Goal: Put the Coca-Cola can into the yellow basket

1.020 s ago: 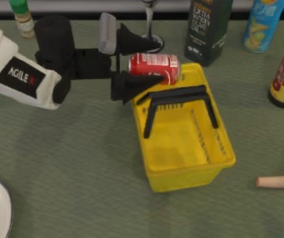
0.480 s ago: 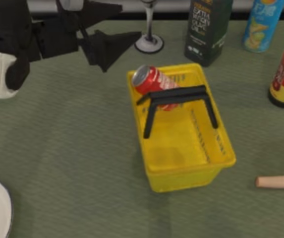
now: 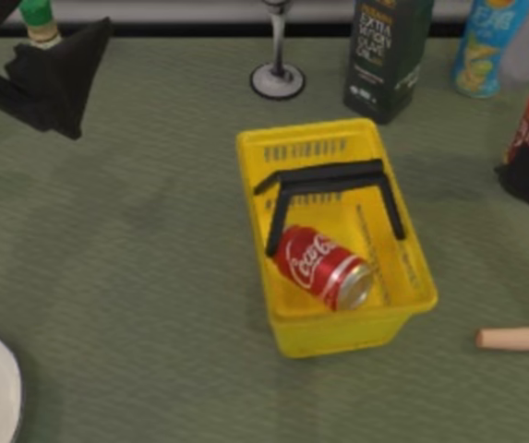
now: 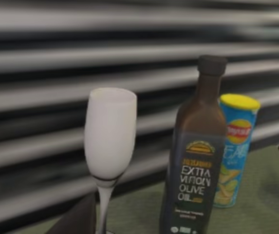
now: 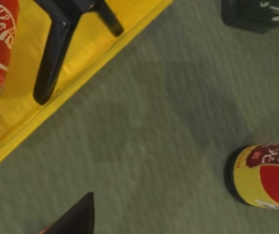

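1. Yellow basket (image 3: 287,152) sits mid-table, black handles folded across.
2. Left gripper (image 3: 47,78) at far-left corner, holds nothing; jaw gap can't tell.
3. Right gripper (image 5: 73,219) barely visible; jaws can't tell.
4. Coca-Cola can (image 3: 324,268) lies on its side inside basket, near end.
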Tool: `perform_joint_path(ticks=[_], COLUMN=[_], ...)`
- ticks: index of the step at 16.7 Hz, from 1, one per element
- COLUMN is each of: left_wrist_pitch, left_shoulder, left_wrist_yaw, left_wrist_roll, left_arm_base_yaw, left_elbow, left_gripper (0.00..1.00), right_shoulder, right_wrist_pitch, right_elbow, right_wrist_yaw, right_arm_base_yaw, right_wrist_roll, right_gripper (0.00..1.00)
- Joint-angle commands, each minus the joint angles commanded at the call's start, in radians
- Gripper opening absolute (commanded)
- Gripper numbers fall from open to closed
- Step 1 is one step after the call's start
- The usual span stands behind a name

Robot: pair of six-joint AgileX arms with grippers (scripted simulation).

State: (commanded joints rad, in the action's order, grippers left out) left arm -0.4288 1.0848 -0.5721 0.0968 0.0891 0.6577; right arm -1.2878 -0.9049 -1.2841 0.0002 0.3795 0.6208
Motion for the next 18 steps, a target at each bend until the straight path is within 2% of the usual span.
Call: perform_joint_path(ticks=[6, 10, 13, 18], left_wrist_pitch=[0.255, 0.377, 0.42, 0.429], left_shoulder=[-0.654, -0.95, -1.062, -1.085], left_wrist_yaw=[0.328, 0.495, 0.559, 0.572], left_wrist_roll=[-0.037, -0.073, -0.092, -0.097], left_arm_base_yaw=[-0.071, -0.098, -0.107, -0.109], left_elbow=[-0.368, -0.565, -0.642, -0.658], left_gripper=[1.0, 1.0, 1.0, 1.0], right_shoulder=[-0.621, -0.892, -0.998, -1.019], right_wrist_pitch=[-0.394, -0.575, -0.648, -0.662], right_elbow=[-0.618, -0.893, -0.998, -1.019], right_wrist_yaw=[0.005, 0.005, 0.004, 0.004], right_arm_base_yaw=[0.16, 0.236, 0.267, 0.273], right_wrist_roll=[0.269, 0.394, 0.444, 0.454], right_gripper=[1.0, 1.0, 1.0, 1.0])
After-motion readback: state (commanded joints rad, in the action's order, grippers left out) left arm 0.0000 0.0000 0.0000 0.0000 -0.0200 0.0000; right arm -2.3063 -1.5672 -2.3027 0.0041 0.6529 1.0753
